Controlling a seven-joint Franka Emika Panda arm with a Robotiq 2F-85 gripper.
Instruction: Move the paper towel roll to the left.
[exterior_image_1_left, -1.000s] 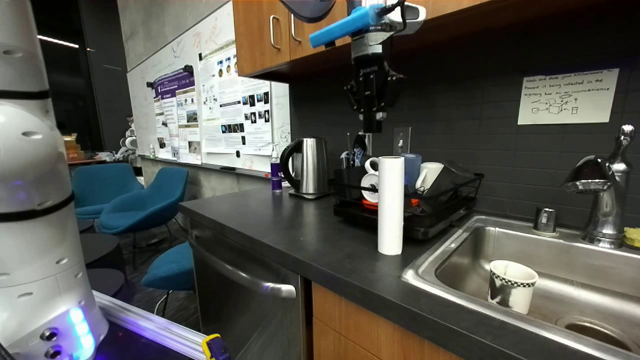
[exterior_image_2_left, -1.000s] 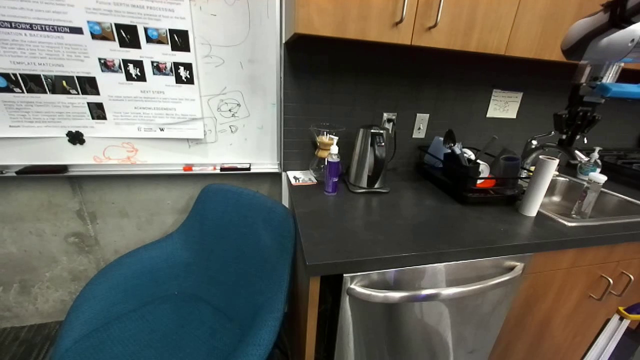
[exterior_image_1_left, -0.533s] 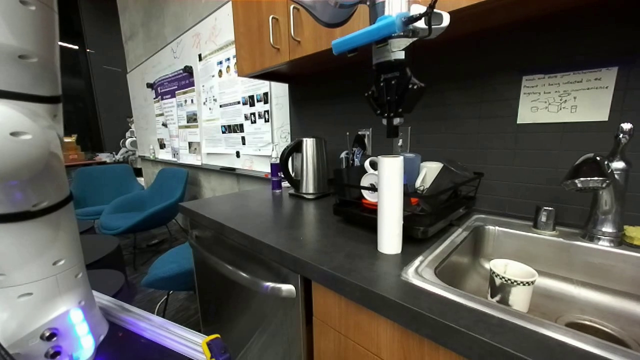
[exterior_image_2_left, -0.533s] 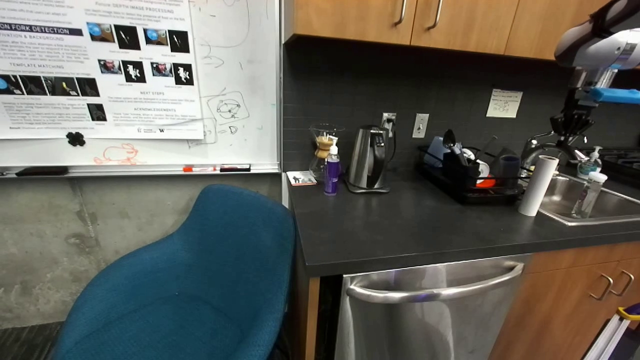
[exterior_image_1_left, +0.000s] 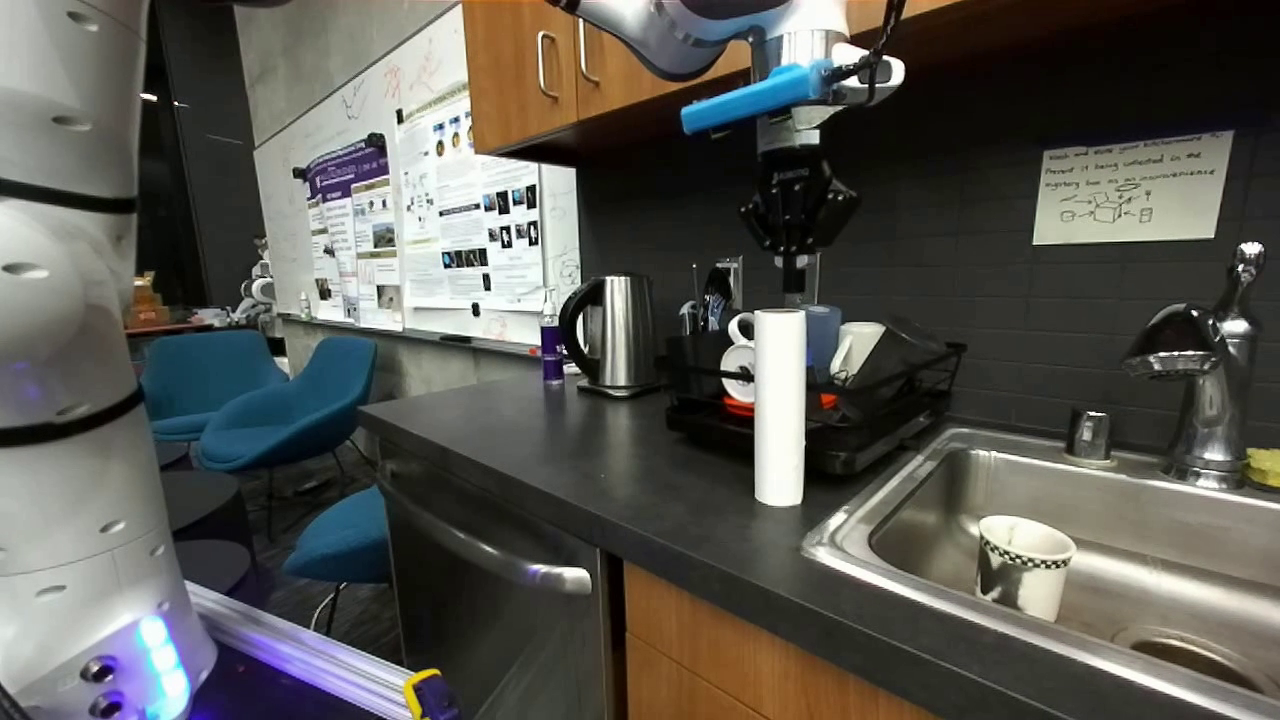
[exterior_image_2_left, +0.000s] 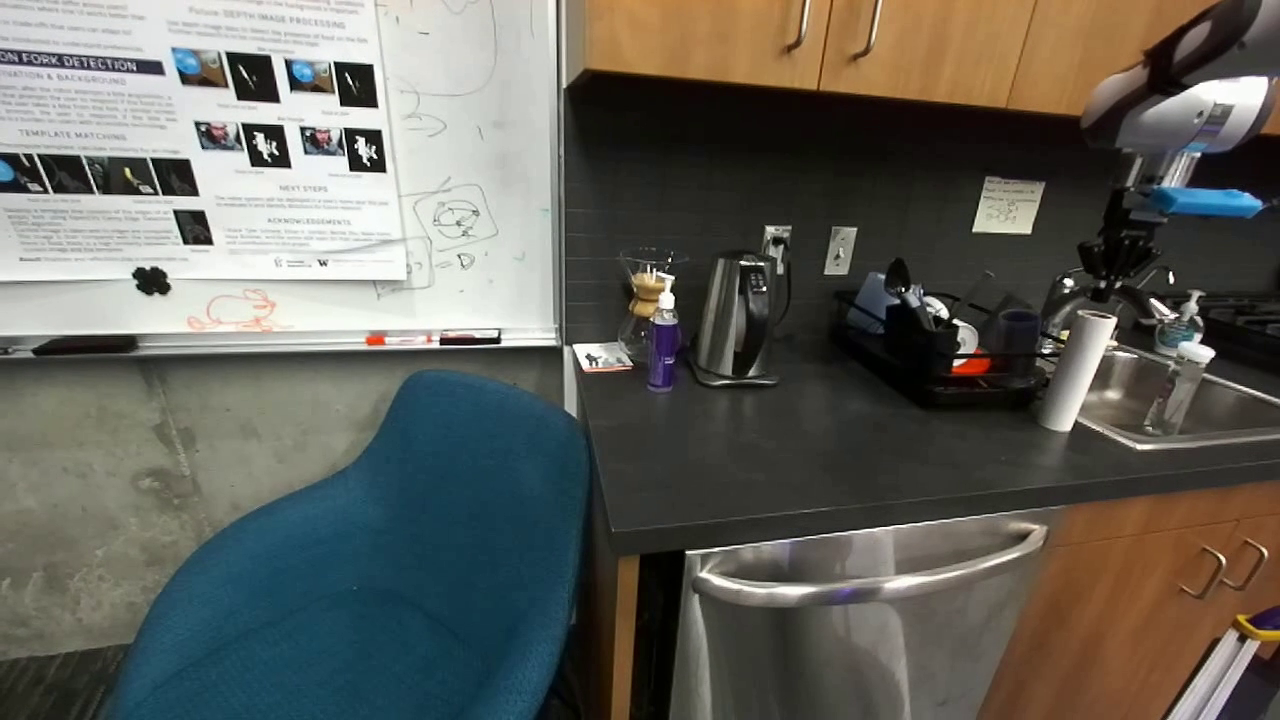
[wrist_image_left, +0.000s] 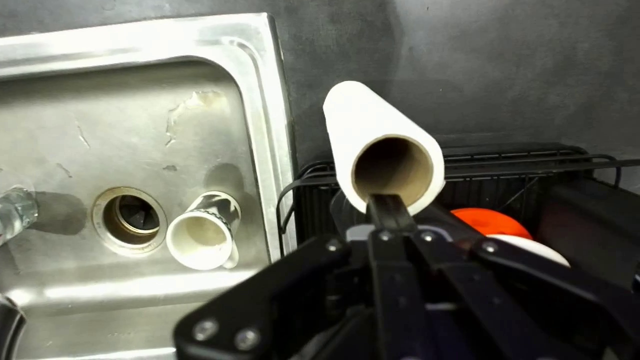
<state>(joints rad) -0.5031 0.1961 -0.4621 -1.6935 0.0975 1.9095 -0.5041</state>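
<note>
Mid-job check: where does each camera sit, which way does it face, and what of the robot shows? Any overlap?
In an exterior view: beside the robot's base, facing across the counter toward the dish rack; base, arm, gripper show.
In an exterior view: before the counter, blue chair in the foreground, facing the back wall; arm's end and gripper, upper right.
Wrist view: on the wrist, looking down at the paper towel roll and sink; the gripper's shut fingers show.
Both exterior views share paper towel roll, kettle, dish rack.

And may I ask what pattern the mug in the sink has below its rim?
The mug shows black-and-white checks there, clearest in an exterior view.
</note>
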